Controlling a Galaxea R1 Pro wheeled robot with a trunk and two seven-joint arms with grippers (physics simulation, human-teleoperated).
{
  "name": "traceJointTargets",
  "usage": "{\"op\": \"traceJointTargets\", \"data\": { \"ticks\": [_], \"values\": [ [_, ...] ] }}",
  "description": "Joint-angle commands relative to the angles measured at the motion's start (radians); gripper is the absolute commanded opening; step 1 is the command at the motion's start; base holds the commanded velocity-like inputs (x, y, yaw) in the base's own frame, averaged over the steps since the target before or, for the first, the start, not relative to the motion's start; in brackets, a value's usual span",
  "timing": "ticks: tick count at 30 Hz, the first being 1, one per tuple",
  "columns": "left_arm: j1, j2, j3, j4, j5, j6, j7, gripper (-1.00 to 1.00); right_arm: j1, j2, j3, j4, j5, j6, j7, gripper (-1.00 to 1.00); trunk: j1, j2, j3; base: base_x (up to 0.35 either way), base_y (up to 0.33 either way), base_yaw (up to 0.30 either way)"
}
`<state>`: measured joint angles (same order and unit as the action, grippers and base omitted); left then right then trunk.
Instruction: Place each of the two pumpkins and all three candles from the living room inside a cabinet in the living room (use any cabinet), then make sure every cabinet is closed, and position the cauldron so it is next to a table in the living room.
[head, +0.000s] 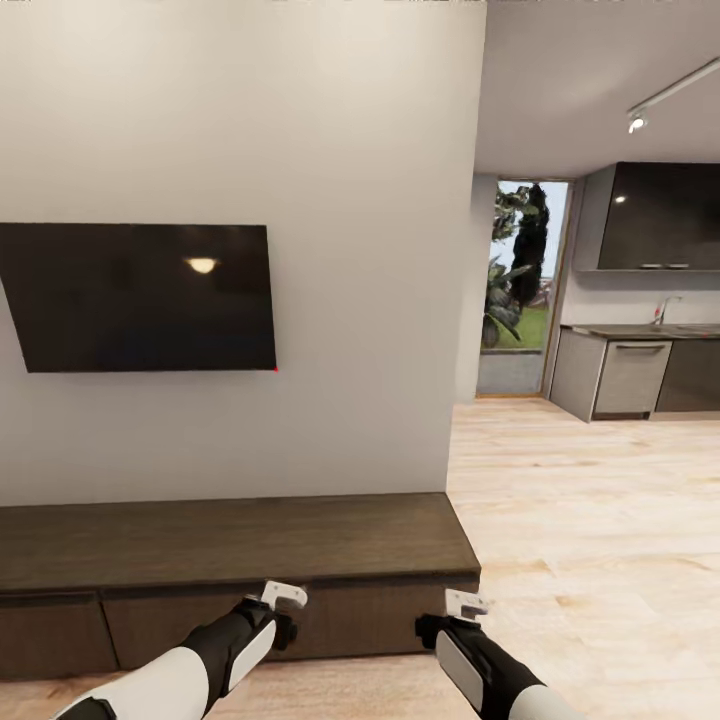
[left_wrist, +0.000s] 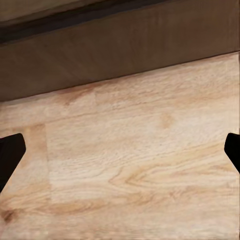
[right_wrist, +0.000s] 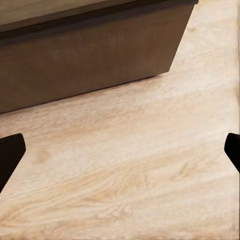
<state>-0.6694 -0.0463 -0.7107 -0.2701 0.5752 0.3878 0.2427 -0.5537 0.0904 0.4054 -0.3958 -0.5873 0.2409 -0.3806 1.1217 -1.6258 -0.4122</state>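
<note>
Pale wood floor (left_wrist: 130, 165) fronts the frame-cut, closed cabinet (head: 230, 545); both tools (left_wrist: 120, 150) (right_wrist: 120, 150) spread, empty.

Cabinet (head: 240, 590) cut off at the head view's left edge, its lower front partly hidden behind both forearms. Television (head: 135, 297) clipped at that same left edge. Kitchen counter (head: 640, 330) and dark wall cupboard (head: 665, 215) cut by the right edge; faucet (head: 663, 308) small but visible. In each wrist view, just 2 dark fingertips (left_wrist: 10, 157) (right_wrist: 10, 157) at the side edges, the rest out of frame.
</note>
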Motion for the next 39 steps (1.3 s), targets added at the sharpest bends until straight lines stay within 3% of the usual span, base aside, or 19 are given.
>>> {"op": "traceJointTargets", "data": {
  "ticks": [1,7,13,15,18,23,30,39],
  "values": [
    [-0.001,0.001,-0.008,0.019,0.011,0.012,0.005,1.0,-0.001,-0.001,0.008,0.005,-0.005,0.004,-0.007,1.0,-0.004,0.007,0.002,0.0,0.0,0.0],
    [0.0,0.003,-0.009,0.076,0.012,0.023,0.0,1.0,0.004,-0.004,0.01,0.012,0.0,-0.009,-0.006,1.0,-0.027,0.049,0.021,0.0,0.0,0.0],
    [0.001,0.006,0.009,0.09,0.019,0.011,-0.004,1.0,0.013,-0.001,0.014,0.016,-0.002,-0.132,0.002,1.0,-0.05,0.091,0.04,0.0,0.0,0.0],
    [0.002,0.008,0.04,0.104,0.043,-0.078,-0.006,1.0,0.033,0.002,0.023,0.018,-0.004,-0.167,0.005,1.0,-0.058,0.105,0.046,0.0,0.0,0.0],
    [0.002,0.008,0.046,0.124,0.101,-0.151,-0.009,1.0,0.043,0.001,0.028,0.017,-0.004,-0.173,0.006,1.0,-0.069,0.126,0.055,0.0,0.0,0.0],
    [0.035,0.01,0.049,0.133,0.157,-0.285,-0.033,1.0,0.047,-0.001,0.03,0.019,-0.003,-0.176,0.006,1.0,-0.088,0.161,0.071,0.0,0.0,0.0],
    [0.059,0.011,0.048,0.135,0.169,-0.34,-0.044,1.0,0.051,-0.003,0.03,0.035,-0.001,-0.18,0.006,1.0,-0.115,0.21,0.093,0.0,0.0,0.0],
    [0.066,0.011,0.048,0.135,0.172,-0.352,-0.045,1.0,0.057,-0.007,0.029,0.04,0.0,-0.182,0.006,1.0,-0.15,0.273,0.121,0.0,0.0,0.0]
  ]
}}
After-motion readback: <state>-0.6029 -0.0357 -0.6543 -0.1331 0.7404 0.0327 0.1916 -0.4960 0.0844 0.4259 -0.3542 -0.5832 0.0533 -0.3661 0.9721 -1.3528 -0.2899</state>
